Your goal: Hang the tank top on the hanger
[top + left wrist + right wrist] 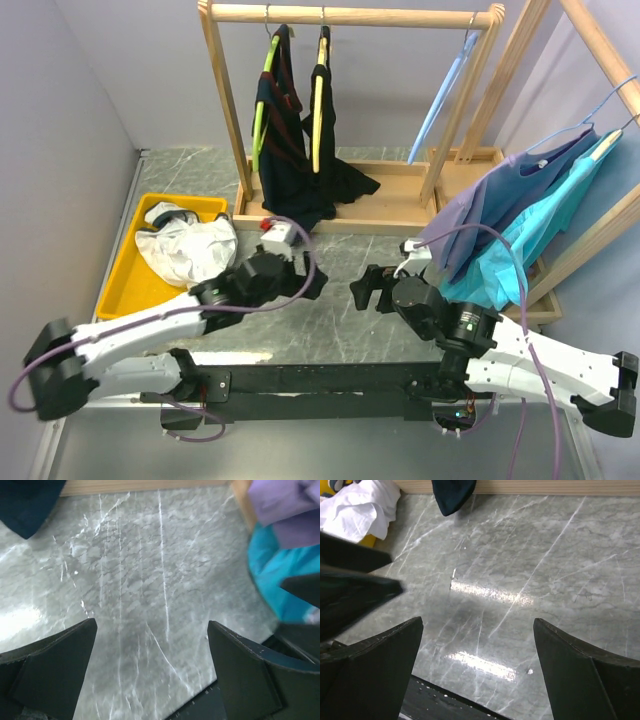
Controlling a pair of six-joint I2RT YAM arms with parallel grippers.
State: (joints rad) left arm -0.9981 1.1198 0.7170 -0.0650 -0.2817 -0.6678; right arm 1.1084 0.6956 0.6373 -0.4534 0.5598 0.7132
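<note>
Tank top (335,150): white, lying unhung in the yellow tray.
Left pincer (312,278): fingers spread wide, nothing between them, low over the marble table (340,250).
Right pincer (362,288): likewise spread and empty, its tip facing the left pincer, near it but apart.
Navy garment (285,150): on a lime-green hanger (260,110), beyond the left pincer, beside a black garment.
Yellow tray (120,280): holds the white tank top, left of the left pincer.
</note>
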